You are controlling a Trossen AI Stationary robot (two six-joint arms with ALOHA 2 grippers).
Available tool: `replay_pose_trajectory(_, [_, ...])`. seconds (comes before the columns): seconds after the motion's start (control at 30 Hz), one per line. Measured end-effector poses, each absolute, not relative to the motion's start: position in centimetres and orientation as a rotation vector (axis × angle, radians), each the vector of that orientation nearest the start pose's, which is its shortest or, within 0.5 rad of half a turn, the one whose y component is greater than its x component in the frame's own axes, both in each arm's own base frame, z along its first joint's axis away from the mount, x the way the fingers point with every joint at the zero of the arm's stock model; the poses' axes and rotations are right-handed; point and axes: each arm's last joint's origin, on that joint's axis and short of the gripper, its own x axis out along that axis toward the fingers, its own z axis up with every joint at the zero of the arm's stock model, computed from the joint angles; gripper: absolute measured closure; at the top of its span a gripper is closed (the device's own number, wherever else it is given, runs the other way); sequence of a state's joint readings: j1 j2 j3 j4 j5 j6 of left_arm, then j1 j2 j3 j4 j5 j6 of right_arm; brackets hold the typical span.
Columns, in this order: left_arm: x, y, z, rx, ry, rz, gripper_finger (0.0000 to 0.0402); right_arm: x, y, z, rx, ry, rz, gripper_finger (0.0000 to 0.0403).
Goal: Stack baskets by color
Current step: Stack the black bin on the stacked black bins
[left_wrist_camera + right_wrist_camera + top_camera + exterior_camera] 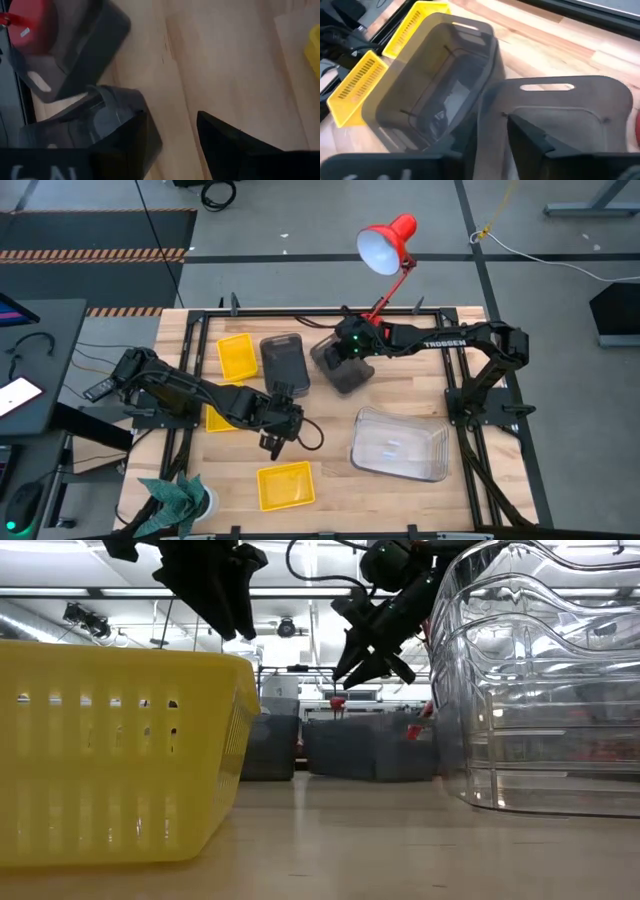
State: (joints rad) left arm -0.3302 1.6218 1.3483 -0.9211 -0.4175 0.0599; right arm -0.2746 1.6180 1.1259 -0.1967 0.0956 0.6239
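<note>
- Two dark grey baskets at the far middle of the table: one (283, 361) lies with its long axis running from the far edge toward the near edge, the other (343, 367) sits just beside it, turned askew, partly covered from above by the right arm.
- Right gripper (350, 352) hangs over the askew grey basket; in its wrist view the fingers (530, 135) stand apart with that basket's rim between them, contact not clear.
- Left gripper (276, 442) hovers mid-table over bare wood, fingers (227, 145) apart, nothing between them.
- Yellow baskets: one (237, 355) beside the straight grey basket, long axis the same way; one (285, 485) near the front edge, long axis across the table; a third (219, 418) largely hidden under the left arm.
- Clear basket (400, 444) right of centre, long axis across the table; whether it is one or several nested is hard to make out.
- Red desk lamp (386, 242) stands at the far edge.
</note>
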Motion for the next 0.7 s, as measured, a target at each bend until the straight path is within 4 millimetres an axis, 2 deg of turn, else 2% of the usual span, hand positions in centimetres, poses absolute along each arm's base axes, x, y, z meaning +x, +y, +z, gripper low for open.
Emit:
replay_pose_trajectory(0.1, [31.0, -9.3, 27.3, 0.464, 1.079, 0.053, 0.0226, 33.8, -9.7, 24.3, 0.627, 0.572, -0.529, 0.0265])
replay_pose_trajectory(0.2, [31.8, -9.1, 27.6, 0.427, 1.006, 0.073, 0.0229, 33.2, -9.4, 25.3, 0.596, 0.587, -0.435, 0.0255])
replay_pose_trajectory(0.3, [32.8, -8.7, 28.1, 0.376, 0.914, 0.104, 0.0229, 31.9, -8.8, 26.9, 0.580, 0.597, -0.381, 0.0254])
replay_pose_trajectory(0.4, [33.9, -8.1, 28.1, 0.338, 0.842, 0.131, 0.0230, 29.9, -8.1, 28.5, 0.524, 0.636, -0.405, 0.0257])
replay_pose_trajectory(0.5, [35.3, -7.5, 27.2, 0.321, 0.821, 0.155, 0.0230, 27.8, -7.1, 29.9, 0.424, 0.664, -0.467, 0.0259])
replay_pose_trajectory(0.7, [38.1, -5.4, 24.3, 0.310, 0.822, 0.211, 0.0230, 24.9, -5.4, 30.9, 0.301, 0.771, -0.526, 0.0259])
